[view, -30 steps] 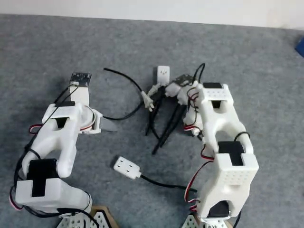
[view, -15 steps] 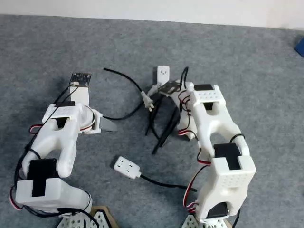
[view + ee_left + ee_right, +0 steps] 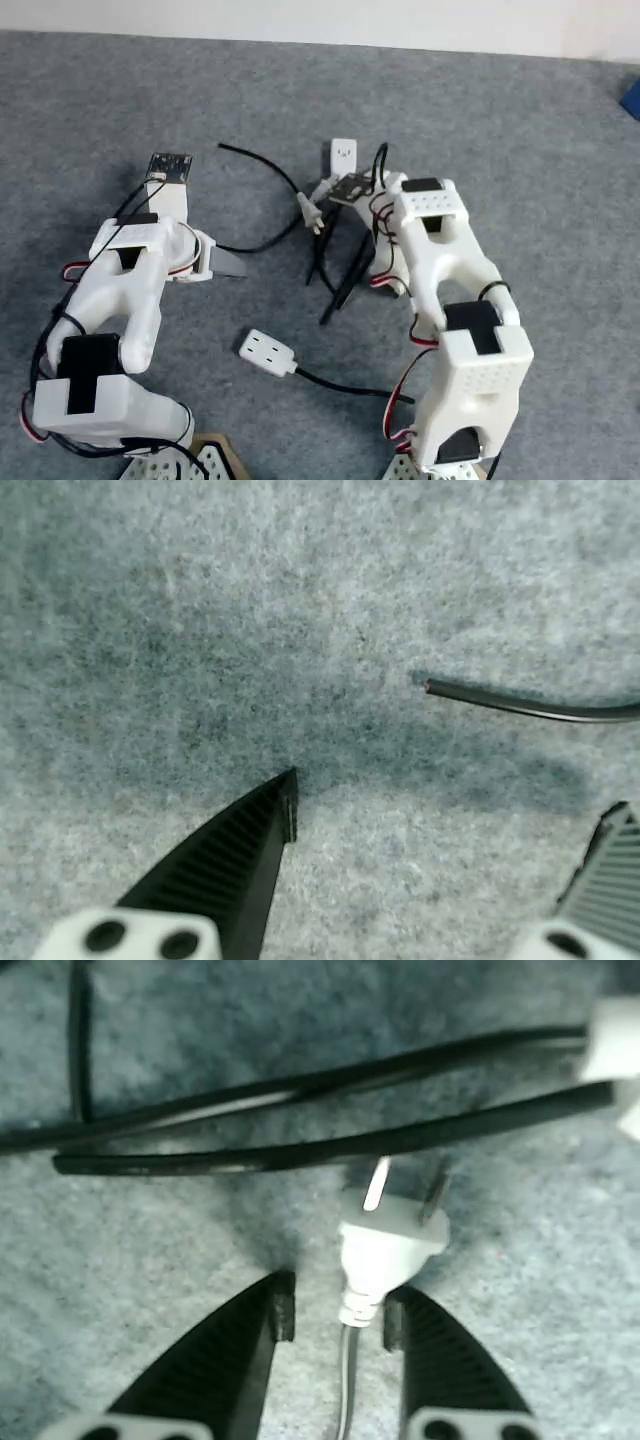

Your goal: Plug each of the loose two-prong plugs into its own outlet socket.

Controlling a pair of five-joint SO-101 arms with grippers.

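- The right gripper (image 3: 338, 1312) is low over the grey carpet (image 3: 530, 150). Its jaws stand narrowly apart, one on each side of the tail of a white two-prong plug (image 3: 392, 1241). They have not closed on it.
- The plug's dark cord runs back between the two black fingers (image 3: 262, 1332), and its two metal prongs point away from the gripper.
- In the high view that plug (image 3: 309, 211) is hidden under the right arm's wrist.
- A bundle of black cables (image 3: 343, 262) lies just beyond the prongs and trails toward the near side. In the right wrist view the cables (image 3: 300, 1150) cross right in front of the prongs.
- A small white socket (image 3: 343, 153) sits just on the far side of the right arm's wrist.
- A white outlet block (image 3: 268, 353) lies nearer, between the two arms, and its black cord runs off to the right.
- The left gripper (image 3: 455, 798) hangs over bare carpet with its jaws wide and nothing between them.
- The loose end of a thin black cable (image 3: 520, 706) lies just beyond the left gripper.
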